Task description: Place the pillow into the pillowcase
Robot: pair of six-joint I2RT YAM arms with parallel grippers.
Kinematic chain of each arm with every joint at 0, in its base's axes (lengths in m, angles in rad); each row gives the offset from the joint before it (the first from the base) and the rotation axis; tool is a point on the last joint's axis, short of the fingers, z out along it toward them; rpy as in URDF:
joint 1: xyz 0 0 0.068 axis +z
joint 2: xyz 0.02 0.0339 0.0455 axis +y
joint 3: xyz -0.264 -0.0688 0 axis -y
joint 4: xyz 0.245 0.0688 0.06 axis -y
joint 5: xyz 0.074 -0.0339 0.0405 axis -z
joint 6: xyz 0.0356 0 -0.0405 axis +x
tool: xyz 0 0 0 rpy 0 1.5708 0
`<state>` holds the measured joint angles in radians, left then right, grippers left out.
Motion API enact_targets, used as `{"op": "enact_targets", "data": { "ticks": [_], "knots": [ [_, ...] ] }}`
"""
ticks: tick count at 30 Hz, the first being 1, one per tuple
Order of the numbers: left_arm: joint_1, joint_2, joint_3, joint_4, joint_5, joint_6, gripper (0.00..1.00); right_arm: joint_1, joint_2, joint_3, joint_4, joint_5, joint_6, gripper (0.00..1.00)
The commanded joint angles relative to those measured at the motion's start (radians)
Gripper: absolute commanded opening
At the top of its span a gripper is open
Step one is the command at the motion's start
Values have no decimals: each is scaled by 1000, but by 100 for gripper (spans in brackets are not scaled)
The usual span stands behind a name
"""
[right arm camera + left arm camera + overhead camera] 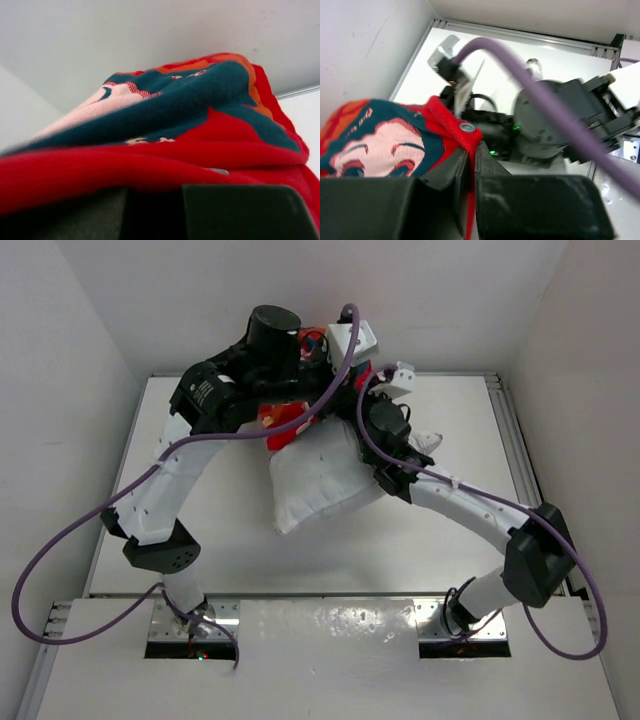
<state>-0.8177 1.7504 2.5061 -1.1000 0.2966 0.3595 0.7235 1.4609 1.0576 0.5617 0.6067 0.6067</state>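
On table (230, 540), one pillow (320, 485) (one pillowcase (285, 425))

Soft matt cloth among hard plastic robot parts on a smooth white table.

The pillowcase (220, 135) is red cloth, matt and slightly fuzzy, printed with teal, orange and pale pink patches; a small shiny metal snap (465, 127) sits at its hem. The pillow (320, 485) is plain white cloth, matt and creased. The left gripper (471, 165) is matt black plastic. The left arm (170, 480) has smooth white plastic shells and dull black joints. A purple cable (530, 85) looks smooth and rubbery. The table (240, 510) is smooth and white, glossy with glare along its near edge, and framed by a bare metal rail (503, 430).
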Motion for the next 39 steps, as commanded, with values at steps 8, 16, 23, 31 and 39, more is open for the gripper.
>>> {"op": "enact_targets", "data": {
  "ticks": [8,16,23,31,39],
  "knots": [
    [9,-77,-62,226,-35,-73,0,-171,124,259,-336,-444,30,98],
    [83,-88,-461,287,-237,-54,0,-285,-181,116,-707,-715,-140,99],
    [54,-45,-607,371,-185,-120,0,-455,-339,55,-1167,-693,-82,99],
    [29,-8,-635,439,-162,-155,0,-622,-712,-373,-1151,-464,260,99],
    [0,20,-633,463,-129,-149,0,-647,-650,-704,-530,-785,288,87]
  ]
}}
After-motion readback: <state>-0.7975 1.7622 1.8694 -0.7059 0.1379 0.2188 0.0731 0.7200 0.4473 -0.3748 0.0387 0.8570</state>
